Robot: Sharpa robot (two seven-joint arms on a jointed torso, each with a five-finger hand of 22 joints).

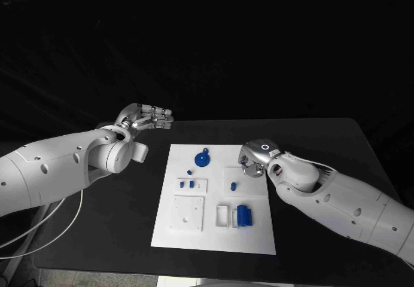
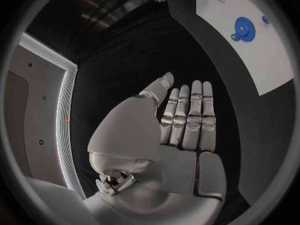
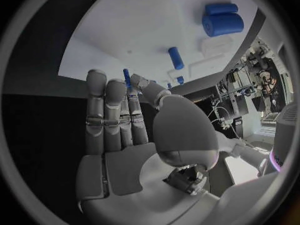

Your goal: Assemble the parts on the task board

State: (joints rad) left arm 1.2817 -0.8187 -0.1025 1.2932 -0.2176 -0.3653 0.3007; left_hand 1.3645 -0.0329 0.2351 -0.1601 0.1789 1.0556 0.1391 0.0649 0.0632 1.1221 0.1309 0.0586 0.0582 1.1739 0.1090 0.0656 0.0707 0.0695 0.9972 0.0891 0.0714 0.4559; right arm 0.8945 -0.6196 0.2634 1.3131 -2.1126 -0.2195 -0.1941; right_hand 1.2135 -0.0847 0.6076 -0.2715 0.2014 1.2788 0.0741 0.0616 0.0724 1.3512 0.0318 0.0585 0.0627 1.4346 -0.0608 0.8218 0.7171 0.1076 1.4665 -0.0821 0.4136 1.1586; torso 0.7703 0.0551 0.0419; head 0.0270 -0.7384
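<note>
The white task board (image 1: 216, 230) lies mid-table. On it I see a round blue disc part (image 1: 202, 158), small blue pegs (image 1: 186, 185), a short peg (image 1: 233, 185) and a blue cylinder (image 1: 244, 215). My left hand (image 1: 146, 118) is raised over the table off the board's far left corner, its fingers (image 2: 187, 117) straight and side by side, holding nothing. My right hand (image 1: 255, 160) hovers over the board's far right edge. There the thumb (image 3: 145, 85) meets the fingertips on a slim blue pin (image 3: 127, 77), which looks pinched.
The left wrist view shows the disc part (image 2: 244, 29) on the board (image 2: 262, 65). The right wrist view shows the blue cylinder (image 3: 222, 22) and a peg (image 3: 175, 58). A white cable (image 1: 52, 224) hangs off the table's left side.
</note>
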